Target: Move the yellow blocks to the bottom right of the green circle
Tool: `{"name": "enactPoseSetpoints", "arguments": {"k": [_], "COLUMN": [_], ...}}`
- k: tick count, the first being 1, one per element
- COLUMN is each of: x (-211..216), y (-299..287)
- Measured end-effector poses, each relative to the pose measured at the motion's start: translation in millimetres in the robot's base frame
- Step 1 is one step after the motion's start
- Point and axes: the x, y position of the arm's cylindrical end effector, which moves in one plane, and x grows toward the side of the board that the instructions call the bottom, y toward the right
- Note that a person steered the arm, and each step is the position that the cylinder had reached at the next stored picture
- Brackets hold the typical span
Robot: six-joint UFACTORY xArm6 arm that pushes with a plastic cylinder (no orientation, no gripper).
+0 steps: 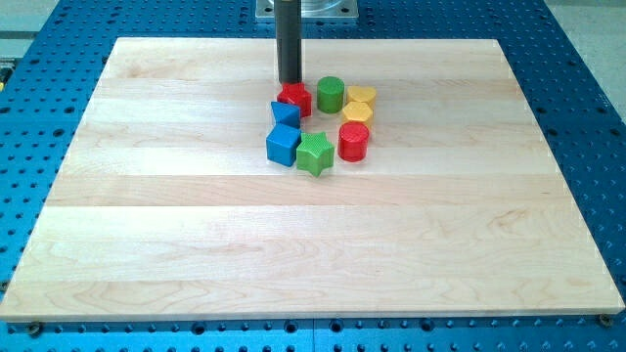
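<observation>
The bare tip [290,82] touches the red block's [294,99] top-left edge, gripping nothing, left of the green circle [330,94] and yellow blocks [359,104].

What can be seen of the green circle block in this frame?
The green circle is a short upright cylinder with a flat round top and a darker, shaded side wall, painted plain green. It stands near the top middle of the wooden board, in a cluster of blocks. The red block sits right beside it on the view's left; two yellow blocks lie close on its right, contact unclear. My tip is up-left of it, behind the red block, not touching it.
</observation>
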Motion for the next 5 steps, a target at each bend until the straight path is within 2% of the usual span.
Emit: {"name": "enactPoseSetpoints", "arguments": {"k": [1,2,3,4,5], "x": [-11,-17,-3,33,92], "y": [6,46,96,140,142]}}
